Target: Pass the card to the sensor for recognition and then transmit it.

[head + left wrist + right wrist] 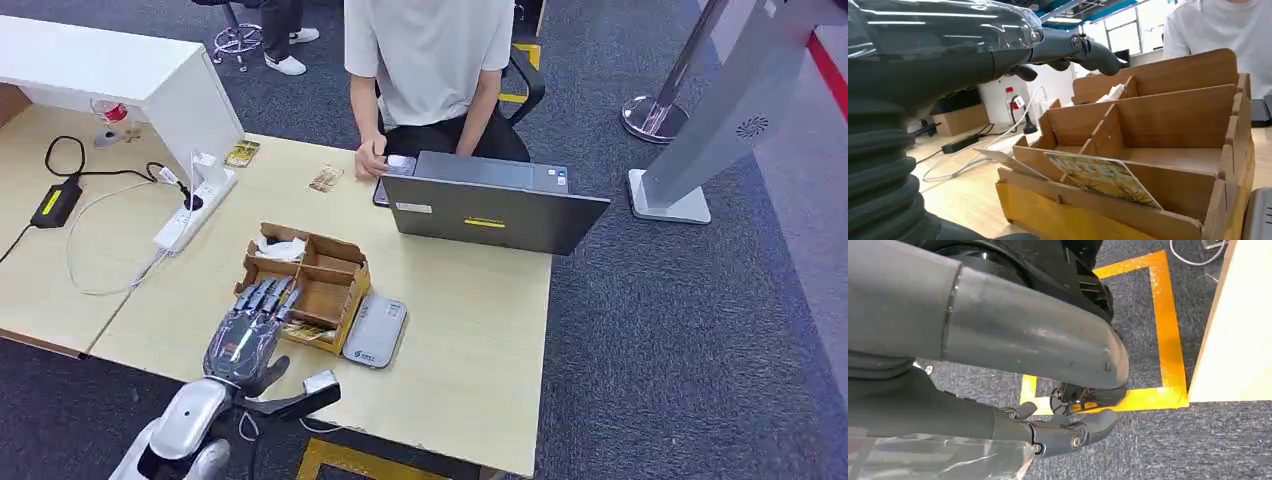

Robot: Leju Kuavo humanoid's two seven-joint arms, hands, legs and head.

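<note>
Wooden table (470,300) — left hand (245,335) over card box (305,285), empty.

We cannot read the print on the card (1103,177) — too small — and its lower edge is hidden behind the front wall of the wooden organiser (1168,145). The left robot hand (248,325) covers the organiser's near-left compartments in the head view. The person (430,60) is cut off at the top edge. The right robot hand (1048,432) is open and empty.
</note>
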